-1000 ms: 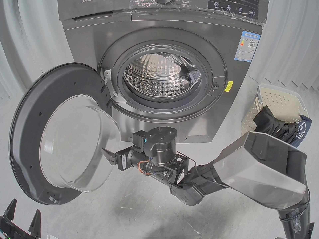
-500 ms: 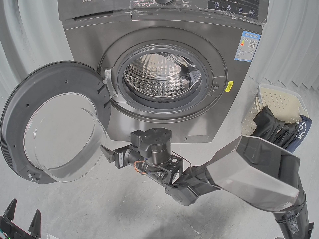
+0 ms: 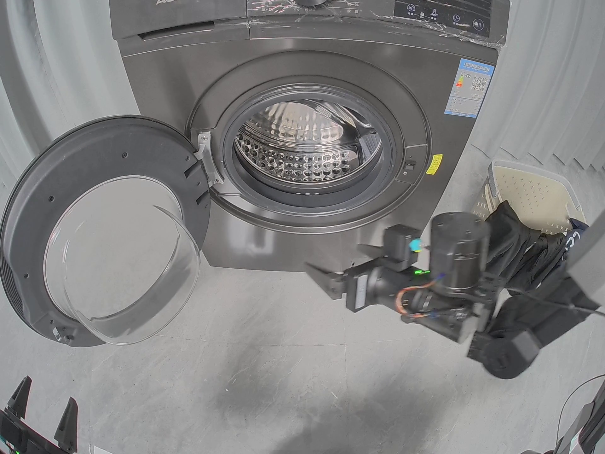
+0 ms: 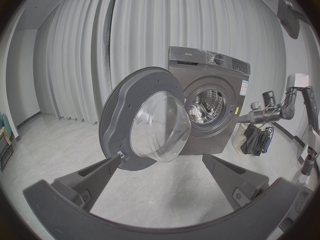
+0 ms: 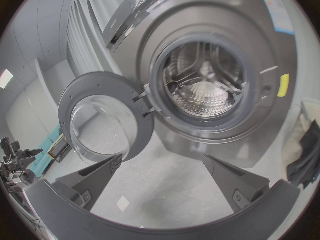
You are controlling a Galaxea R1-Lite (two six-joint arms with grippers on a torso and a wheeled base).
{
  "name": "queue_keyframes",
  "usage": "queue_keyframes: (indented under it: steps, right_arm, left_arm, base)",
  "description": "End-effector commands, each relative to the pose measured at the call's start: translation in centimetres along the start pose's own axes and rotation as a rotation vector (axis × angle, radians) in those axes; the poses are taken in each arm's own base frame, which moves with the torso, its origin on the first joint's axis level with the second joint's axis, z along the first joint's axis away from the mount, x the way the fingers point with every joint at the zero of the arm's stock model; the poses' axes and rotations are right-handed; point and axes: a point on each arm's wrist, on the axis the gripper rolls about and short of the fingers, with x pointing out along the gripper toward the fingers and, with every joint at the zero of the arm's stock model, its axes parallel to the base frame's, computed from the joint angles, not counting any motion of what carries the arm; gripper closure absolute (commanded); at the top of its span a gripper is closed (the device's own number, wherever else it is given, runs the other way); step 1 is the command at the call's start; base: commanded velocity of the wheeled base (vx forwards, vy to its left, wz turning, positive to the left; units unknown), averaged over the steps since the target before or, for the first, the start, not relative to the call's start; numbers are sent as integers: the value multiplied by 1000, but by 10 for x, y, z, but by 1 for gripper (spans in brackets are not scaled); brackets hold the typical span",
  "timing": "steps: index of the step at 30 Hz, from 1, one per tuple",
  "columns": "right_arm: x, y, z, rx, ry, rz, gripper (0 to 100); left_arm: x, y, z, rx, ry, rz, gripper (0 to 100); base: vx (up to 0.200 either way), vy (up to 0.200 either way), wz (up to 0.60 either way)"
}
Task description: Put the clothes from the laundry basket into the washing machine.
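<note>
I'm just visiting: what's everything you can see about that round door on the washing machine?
The door is a round, dark grey frame, plastic by its look, around a bulging clear glass bowl. It stands wide open to the robot's left of the drum opening, its inner side facing the room. It hangs above the floor on a metal hinge at the front of the washing machine. Nothing else touches it.
</note>
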Motion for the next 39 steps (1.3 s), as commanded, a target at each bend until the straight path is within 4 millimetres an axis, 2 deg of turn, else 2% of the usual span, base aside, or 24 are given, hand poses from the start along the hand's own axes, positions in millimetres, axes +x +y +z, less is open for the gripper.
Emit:
queue_keyframes:
  steps: [1, 2, 4, 8, 12, 19, 27, 35, 39]
  right_arm:
    - [-114, -44, 42, -43, -172, -141, 0]
    - [-152, -55, 43, -58, -211, -209, 0]
    - [-176, -59, 43, -61, -247, -246, 0]
    - [-219, -61, 23, -64, -259, -305, 0]
    - [-248, -60, 3, -70, -269, -342, 0]
    - [-280, -60, -17, -67, -282, -439, 0]
    - [-321, -47, -47, -60, -255, -521, 0]
    - [-339, -39, -70, -56, -244, -554, 0]
    - [-348, -34, -90, -53, -223, -569, 0]
  left_arm:
    - [0, 0, -5, 3, 3, 1, 0]
    - [0, 0, -5, 3, 1, 1, 0]
    - [0, 0, -5, 3, 3, 1, 0]
    - [0, 0, -5, 3, 1, 1, 0]
    - [0, 0, -5, 3, 1, 1, 0]
    - [0, 0, -5, 3, 1, 1, 0]
    - [0, 0, -5, 3, 3, 1, 0]
    - [0, 0, -5, 6, 1, 3, 0]
    - [0, 0, -5, 17, 3, 4, 0]
  base:
    - [0, 0, 0]
    - [0, 0, 0]
    - [0, 0, 0]
    - [0, 0, 0]
    - [0, 0, 0]
    - [0, 0, 0]
    - [0, 0, 0]
    - [0, 0, 0]
    - [0, 0, 0]
